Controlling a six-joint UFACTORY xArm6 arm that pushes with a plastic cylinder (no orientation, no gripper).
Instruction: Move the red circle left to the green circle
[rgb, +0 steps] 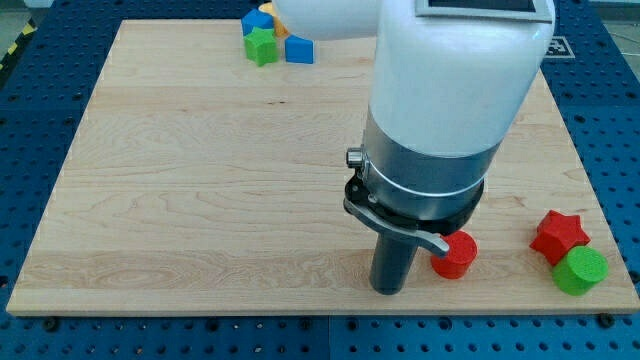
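Red circle (455, 254) sits near the board's bottom edge at the view's lower right, partly hidden on its left by the metal bracket on the arm. My tip (388, 291) is a bare dark rod with no jaws to open or close, holding nothing; its end rests on the wooden board (200, 180) just beside the red circle, on that block's left, though I cannot tell if they touch. Green circle (580, 270) lies well to the right of the red circle, near the board's right corner, touching or almost touching the red star (558, 235) just above it. The red star stands partly between the 2 circles. Far off at the view's top, a green star (262, 46), a blue block (299, 49), another blue block (256, 21) and an orange piece (280, 28) cluster together
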